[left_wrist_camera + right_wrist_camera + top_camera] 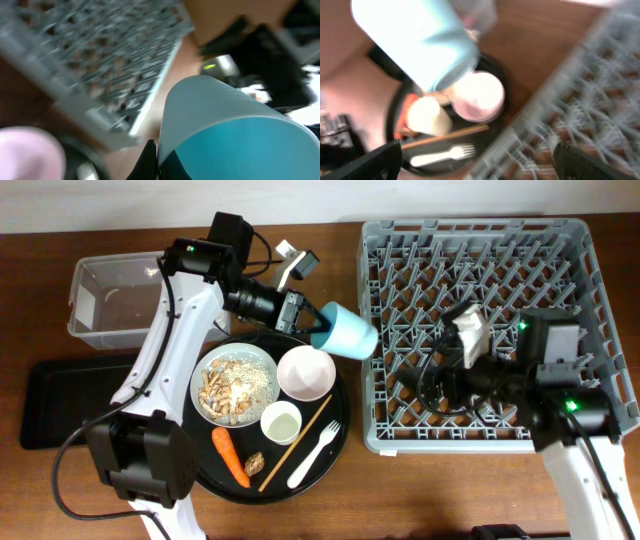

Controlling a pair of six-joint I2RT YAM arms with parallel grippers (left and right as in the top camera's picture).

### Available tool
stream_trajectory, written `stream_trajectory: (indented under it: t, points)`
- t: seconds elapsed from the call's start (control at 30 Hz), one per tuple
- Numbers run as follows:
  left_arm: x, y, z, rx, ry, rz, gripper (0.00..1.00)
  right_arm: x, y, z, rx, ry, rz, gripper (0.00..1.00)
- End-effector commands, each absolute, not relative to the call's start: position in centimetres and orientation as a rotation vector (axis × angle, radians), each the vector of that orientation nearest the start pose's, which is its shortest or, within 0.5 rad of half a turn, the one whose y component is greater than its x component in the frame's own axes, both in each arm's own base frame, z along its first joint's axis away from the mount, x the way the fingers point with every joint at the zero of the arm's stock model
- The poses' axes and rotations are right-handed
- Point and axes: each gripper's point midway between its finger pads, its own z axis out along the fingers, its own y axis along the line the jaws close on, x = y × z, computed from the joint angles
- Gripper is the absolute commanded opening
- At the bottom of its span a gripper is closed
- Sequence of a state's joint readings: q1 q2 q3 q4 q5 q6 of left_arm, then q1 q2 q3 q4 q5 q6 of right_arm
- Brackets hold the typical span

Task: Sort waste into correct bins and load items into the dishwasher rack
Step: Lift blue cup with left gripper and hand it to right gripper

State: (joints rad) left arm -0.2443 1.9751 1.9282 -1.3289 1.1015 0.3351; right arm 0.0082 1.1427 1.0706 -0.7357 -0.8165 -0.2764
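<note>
Rack at 3 o'clock holds no dishes yet; plate, bowl, carrot and fork sit at 7 o'clock; left gripper pinches the blue cup by its rim, at the rack's 9 o'clock edge; right gripper gapes empty over the rack.

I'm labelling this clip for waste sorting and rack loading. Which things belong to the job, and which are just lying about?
Job: blue cup, rack, plate, scraps, bowl, white cup, chopstick, fork, carrot, brown lump, tub, flat tray.
Lying about: round tray, table, which only carry things.
</note>
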Motion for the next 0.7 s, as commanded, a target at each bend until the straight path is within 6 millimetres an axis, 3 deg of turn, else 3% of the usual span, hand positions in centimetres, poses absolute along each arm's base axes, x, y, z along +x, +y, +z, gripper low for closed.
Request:
stream_trajectory:
  t: [0.0,0.23,0.53,0.67]
  points:
    - [34.6,-25.7,29.1,0.883,2.133,-1.741,0.00,27.8,15.8,28.1,-0.843,1.885,1.105,0.99]
    - [34.3,-26.0,29.3,0.869,2.142,-1.769,0.00,27.5,17.0,30.7,-0.950,1.663,1.241,0.99]
    - [32.8,-27.8,29.4,0.930,2.133,-1.806,0.00,27.7,17.4,31.1,-0.984,1.622,1.215,0.99]
    - [32.4,-28.1,30.4,0.923,2.085,-1.878,0.00,27.7,17.4,31.1,-0.986,1.619,1.213,0.99]
